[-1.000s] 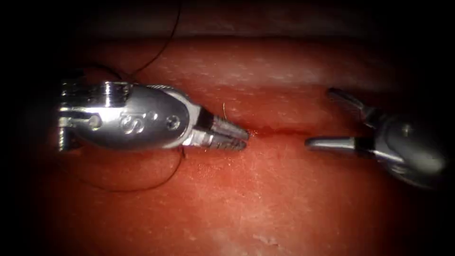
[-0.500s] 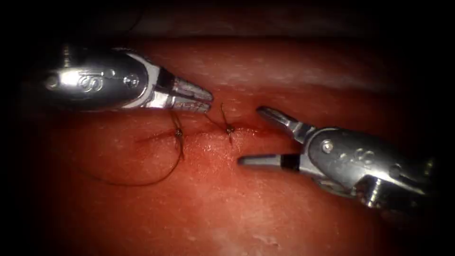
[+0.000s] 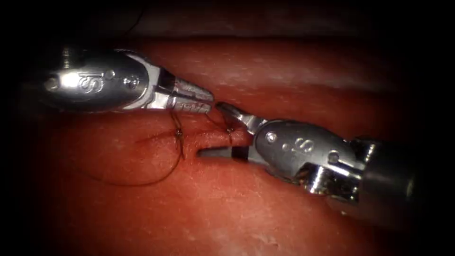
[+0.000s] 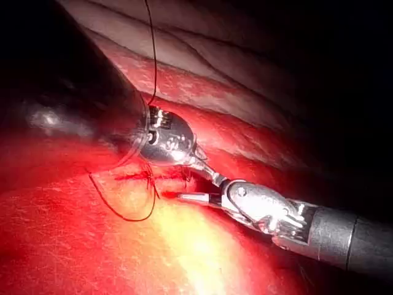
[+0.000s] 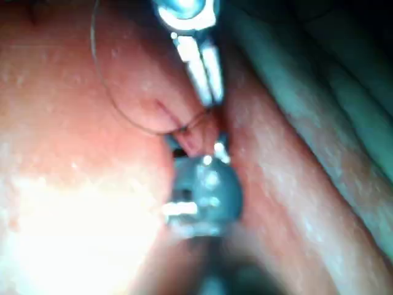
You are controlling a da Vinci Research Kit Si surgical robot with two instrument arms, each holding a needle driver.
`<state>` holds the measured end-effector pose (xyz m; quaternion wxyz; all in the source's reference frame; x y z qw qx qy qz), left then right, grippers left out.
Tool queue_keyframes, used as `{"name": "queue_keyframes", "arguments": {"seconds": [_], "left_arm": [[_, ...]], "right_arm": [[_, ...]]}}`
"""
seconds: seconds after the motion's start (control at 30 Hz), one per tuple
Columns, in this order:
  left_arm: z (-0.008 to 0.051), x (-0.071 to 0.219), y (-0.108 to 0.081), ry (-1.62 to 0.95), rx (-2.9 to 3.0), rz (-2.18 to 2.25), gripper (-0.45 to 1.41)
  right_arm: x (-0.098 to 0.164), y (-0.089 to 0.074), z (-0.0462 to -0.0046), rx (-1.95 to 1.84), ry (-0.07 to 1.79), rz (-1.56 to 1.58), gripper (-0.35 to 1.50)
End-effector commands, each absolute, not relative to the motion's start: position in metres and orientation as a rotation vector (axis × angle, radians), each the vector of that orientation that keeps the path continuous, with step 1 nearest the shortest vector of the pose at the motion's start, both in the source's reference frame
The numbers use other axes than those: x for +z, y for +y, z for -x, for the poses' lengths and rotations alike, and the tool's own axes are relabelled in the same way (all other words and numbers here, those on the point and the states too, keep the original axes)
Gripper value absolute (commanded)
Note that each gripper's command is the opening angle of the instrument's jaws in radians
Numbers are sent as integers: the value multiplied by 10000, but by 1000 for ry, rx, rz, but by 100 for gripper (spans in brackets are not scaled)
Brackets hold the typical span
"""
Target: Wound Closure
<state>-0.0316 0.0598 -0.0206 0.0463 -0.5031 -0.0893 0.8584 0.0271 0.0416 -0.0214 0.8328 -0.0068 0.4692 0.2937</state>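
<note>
Endoscope view: right end effector (image 3: 212,129) agape astride knot (image 3: 229,129), empty; left end effector (image 3: 204,101) clamping thread (image 3: 142,181).

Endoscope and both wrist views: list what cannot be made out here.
- Needle: cannot be found; dark edges and both tools may hide it.
- Right tool, jaws open: the stitch knot between them is blurred in the right wrist view.
- Cut: its right part lies under the right tool.
</note>
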Motion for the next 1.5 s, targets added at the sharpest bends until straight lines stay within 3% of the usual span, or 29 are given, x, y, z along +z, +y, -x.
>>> {"name": "queue_keyframes", "arguments": {"seconds": [0.03, 0.63, 0.93, 1.0, 1.07, 1.1, 1.13, 1.5], "left_arm": [[322, -201, 601, -270, 2621, 1538, -35], [326, -205, 600, -286, 2607, 1531, -35], [327, -205, 600, -292, 2602, 1528, -35], [327, -205, 600, -292, 2602, 1528, -35], [327, -205, 600, -292, 2601, 1528, -35], [327, -205, 600, -292, 2601, 1528, -35], [327, -205, 600, -292, 2601, 1528, -35], [325, -218, 599, -309, 2592, 1536, -35]], "right_arm": [[-208, 420, -280, 623, 997, 17, 135], [-182, 421, -305, 620, 984, 45, 131], [-175, 423, -308, 620, 986, 54, 119], [-175, 422, -308, 618, 987, 51, 109], [-175, 422, -308, 607, 998, 32, 72], [-175, 422, -308, 597, 1007, 15, 30], [-175, 422, -308, 583, 1018, -3, -35], [-184, 420, -311, 518, 948, -85, -35]]}}
